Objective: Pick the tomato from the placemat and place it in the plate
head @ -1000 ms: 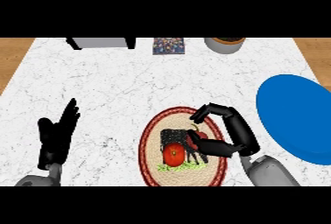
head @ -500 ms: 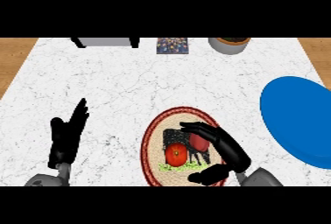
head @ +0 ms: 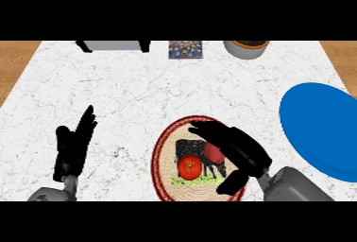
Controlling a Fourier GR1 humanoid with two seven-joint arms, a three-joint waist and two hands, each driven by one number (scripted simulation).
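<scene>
- The left hand [head: 72,150] rested at the left of the counter [head: 140,94], fingers straight and up, holding nothing.
- The tomato [head: 190,166] lay on the round placemat [head: 166,146], low in the middle, beside dark and green printed patches that left its outline easy to follow.
- A tomato would likely be light, smooth and a little slippery, with soft skin that bruises; the best hold would be across its widest part, thumb on one side and fingers opposite.
- The right hand [head: 233,151] arched over the mat just right of the tomato, fingers curved above and thumb low; it seemed not yet closed on the fruit, though contact could not be judged.
- A second reddish patch under the fingers was partly hidden.
- The blue plate [head: 317,127] lay well apart at the right, cut off by the edge.
</scene>
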